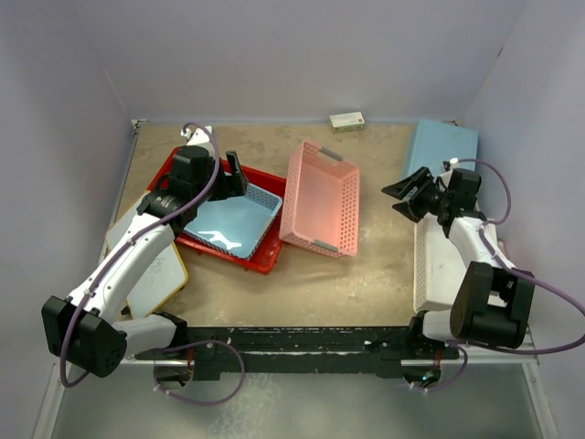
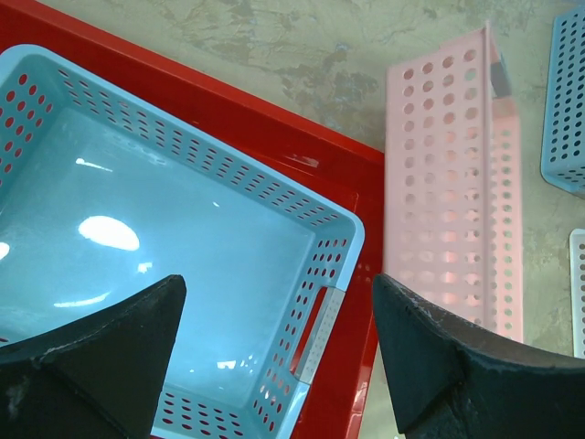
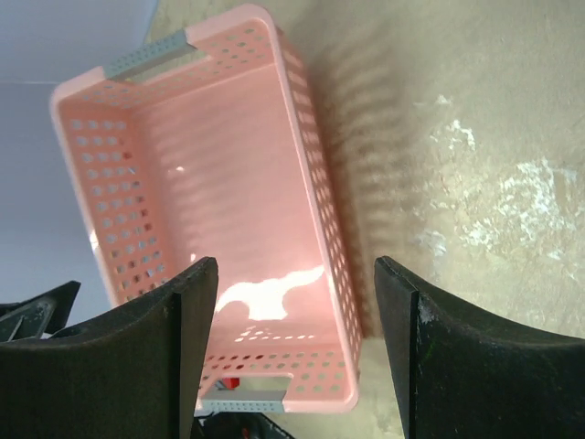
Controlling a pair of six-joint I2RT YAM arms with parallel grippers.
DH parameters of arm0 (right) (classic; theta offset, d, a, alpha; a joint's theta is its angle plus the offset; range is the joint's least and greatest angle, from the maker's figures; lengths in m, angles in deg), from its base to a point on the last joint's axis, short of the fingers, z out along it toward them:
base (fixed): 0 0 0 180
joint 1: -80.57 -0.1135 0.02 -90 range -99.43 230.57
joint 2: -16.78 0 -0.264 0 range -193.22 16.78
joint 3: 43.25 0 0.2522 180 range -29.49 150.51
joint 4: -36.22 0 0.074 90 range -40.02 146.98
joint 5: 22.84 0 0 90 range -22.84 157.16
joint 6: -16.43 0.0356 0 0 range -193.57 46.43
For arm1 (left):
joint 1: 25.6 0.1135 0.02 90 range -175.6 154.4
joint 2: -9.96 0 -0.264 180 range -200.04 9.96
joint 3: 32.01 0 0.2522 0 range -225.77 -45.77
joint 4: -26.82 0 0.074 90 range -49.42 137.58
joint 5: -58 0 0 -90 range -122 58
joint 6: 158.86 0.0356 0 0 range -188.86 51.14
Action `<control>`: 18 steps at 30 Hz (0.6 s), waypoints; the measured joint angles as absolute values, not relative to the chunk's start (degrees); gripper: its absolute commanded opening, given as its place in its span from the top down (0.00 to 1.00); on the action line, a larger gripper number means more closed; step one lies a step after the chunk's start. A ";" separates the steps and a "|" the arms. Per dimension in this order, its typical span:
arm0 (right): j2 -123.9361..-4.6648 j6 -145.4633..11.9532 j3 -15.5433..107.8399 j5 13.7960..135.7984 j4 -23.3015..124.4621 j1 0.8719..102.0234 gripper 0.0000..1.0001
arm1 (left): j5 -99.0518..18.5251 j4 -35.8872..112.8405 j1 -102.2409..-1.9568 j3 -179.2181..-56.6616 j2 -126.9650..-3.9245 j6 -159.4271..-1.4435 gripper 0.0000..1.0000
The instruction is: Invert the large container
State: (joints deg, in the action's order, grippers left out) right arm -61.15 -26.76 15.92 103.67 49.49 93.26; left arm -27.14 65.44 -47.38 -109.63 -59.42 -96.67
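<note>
From above, my left arm (image 1: 128,256) and the blue basket (image 1: 239,222) cover most of the red tray (image 1: 263,260). Only strips of its rim show, along the far, near and right sides. It lies left of centre on the table (image 1: 302,293), open side up, with the blue basket sitting in it. My left gripper (image 1: 234,176) hangs over the tray's far part; one finger shows plainly and the other is hard to make out. Flat pale pieces (image 1: 160,270) under that arm are too covered to name. My right arm (image 1: 475,247) hides part of the white basket (image 1: 437,265). My right gripper (image 1: 403,198) is spread and empty, apart from the pink basket (image 1: 322,197), which rests tilted on the tray's right edge. I count one red tray, one pink basket, one white basket, two blue ones, the second blue basket (image 1: 444,146) in the far right corner, and one small box (image 1: 347,121) by the back wall.

At my left wrist, the left gripper (image 2: 274,302) stands wide with nothing between its fingers (image 2: 101,366). The blue basket (image 2: 164,219) below is cut off at the left and bottom. The red tray (image 2: 274,137) shows only as a band around it. The second blue basket (image 2: 569,101) and the white basket (image 2: 579,283) are slivers at the right edge.

At my right wrist, the right gripper (image 3: 294,274) is parted and holds nothing. The pink basket (image 3: 210,183) lies below, its near end partly behind one finger. A red speck shows through a hole; I cannot tell what it is.
</note>
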 measured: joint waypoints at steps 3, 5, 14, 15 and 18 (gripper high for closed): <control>-60.36 -28.42 17.39 103.62 49.54 92.45 0.28 | -27.25 65.40 -47.38 -109.63 -59.53 -96.69 0.20; -58.88 -30.39 19.35 102.36 50.65 90.16 0.28 | -27.40 65.22 -47.38 -109.63 -59.71 -96.69 0.20; -56.43 -39.77 35.51 91.95 56.60 69.18 0.28 | -28.63 64.33 -47.38 -109.63 -60.65 -96.80 0.20; -57.02 -39.72 36.45 90.36 57.36 67.54 0.29 | -28.65 64.20 -47.38 -109.63 -60.65 -96.84 0.20; -59.62 -38.50 37.17 85.75 58.94 63.89 0.29 | -28.80 64.07 -47.38 -109.63 -60.65 -97.30 0.20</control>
